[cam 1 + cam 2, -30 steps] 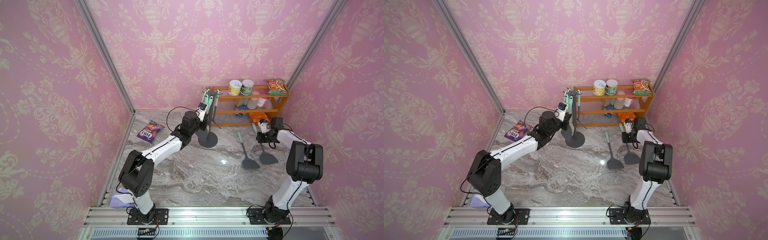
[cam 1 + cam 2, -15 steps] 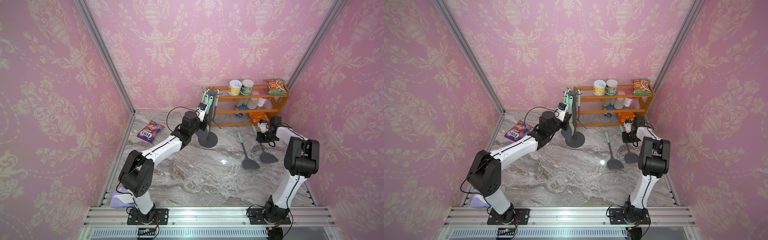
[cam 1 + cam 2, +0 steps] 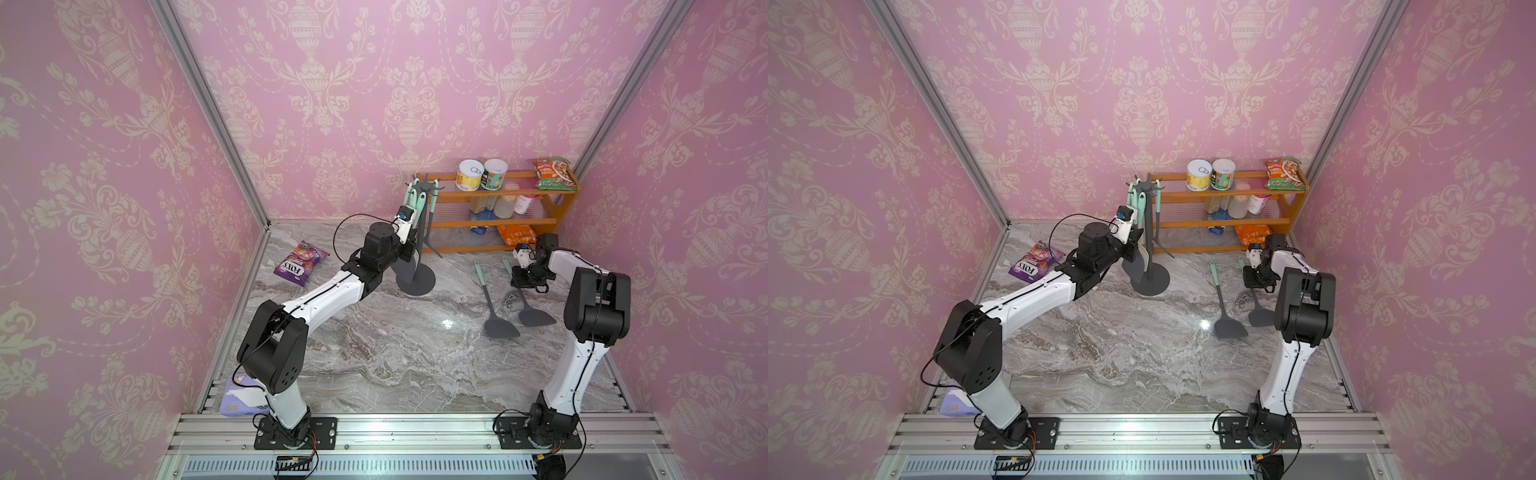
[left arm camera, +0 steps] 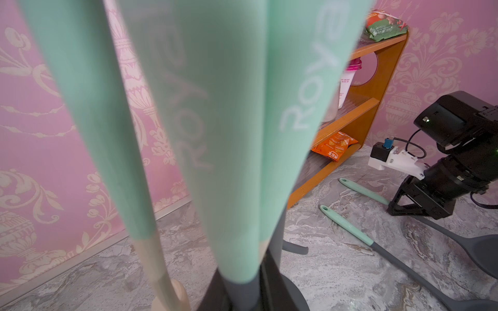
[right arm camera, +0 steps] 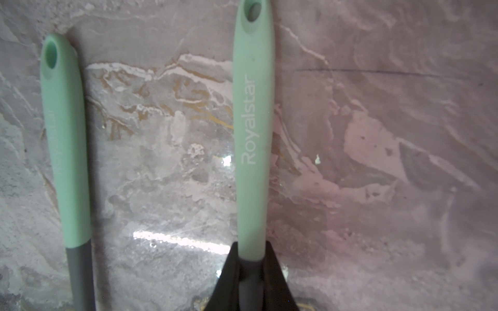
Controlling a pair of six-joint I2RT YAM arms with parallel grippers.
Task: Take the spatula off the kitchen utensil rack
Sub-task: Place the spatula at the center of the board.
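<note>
Well back on the marble tabletop (image 3: 395, 357), the kitchen utensil rack (image 3: 420, 286) stands upright. Its disc base sits just in front of the left end of the orange wooden shelf (image 3: 490, 223), near the back wall. Several mint-handled utensils hang from its hooks, crowded against the pole. The left gripper (image 3: 410, 248) reaches in from the left side and is clamped on one hanging utensil (image 4: 215, 161), where the mint handle meets the grey neck. That utensil hangs on the rack, and the wrist view is too close to tell what head it carries. Well apart from the rack toward the right wall, two spatulas lie flat side by side without touching, with handles toward the shelf and blades toward the front. The right gripper (image 5: 252, 265) is closed on the neck of the spatula (image 3: 536, 318) nearer the right wall, which rests on the tabletop. The second spatula (image 3: 500, 328) lies free just beside it. The right arm stands close to the right wall and the tabletop's edge. A FOX'S candy bag (image 3: 301, 264) lies near the left edge. Open marble stretches from the rack base and the blades to the front rail.
</note>
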